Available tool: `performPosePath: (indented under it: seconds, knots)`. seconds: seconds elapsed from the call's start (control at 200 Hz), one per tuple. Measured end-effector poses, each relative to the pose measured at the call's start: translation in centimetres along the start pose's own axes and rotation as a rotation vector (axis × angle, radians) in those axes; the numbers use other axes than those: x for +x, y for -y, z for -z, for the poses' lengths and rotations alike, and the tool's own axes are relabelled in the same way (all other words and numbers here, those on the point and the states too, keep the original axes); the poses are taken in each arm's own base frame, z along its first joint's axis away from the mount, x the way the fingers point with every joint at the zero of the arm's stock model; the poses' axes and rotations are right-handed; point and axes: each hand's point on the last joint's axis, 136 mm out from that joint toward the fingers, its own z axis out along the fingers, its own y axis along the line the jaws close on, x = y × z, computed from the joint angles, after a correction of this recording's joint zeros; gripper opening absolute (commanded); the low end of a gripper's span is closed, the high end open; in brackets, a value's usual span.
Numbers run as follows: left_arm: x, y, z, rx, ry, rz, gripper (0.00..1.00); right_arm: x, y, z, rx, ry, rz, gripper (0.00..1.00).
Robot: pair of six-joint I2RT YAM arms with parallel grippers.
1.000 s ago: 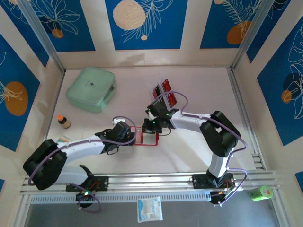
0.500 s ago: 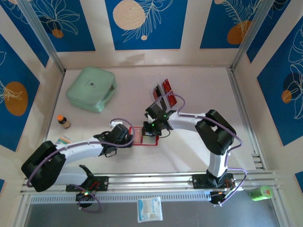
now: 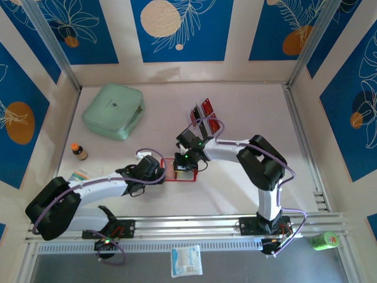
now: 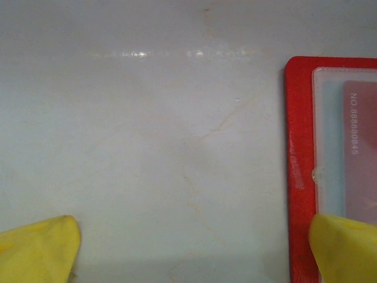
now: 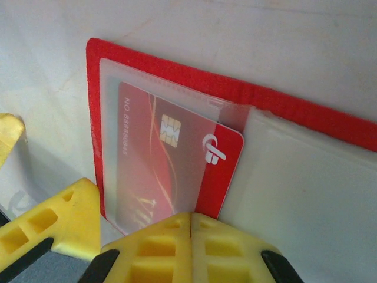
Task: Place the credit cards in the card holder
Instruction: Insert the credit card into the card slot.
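Credit card (image 5: pixel 171 159) touches closed right end effector (image 5: pixel 190 223).

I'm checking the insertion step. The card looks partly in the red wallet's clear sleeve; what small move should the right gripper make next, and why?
Probably push the credit card deeper with the shut right gripper: one end pokes out of the card holder's clear sleeve, and the fingertips sit right at the card's edge.
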Motion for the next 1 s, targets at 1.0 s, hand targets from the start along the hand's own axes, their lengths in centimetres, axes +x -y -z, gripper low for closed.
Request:
performPosePath:
  seconds: [1.0]
  knots:
    - [0.0, -0.1, 0.1, 0.006, 0.008, 0.004, 1.00, -1.1, -0.4, 2.0, 0.011, 0.043, 0.005, 0.00]
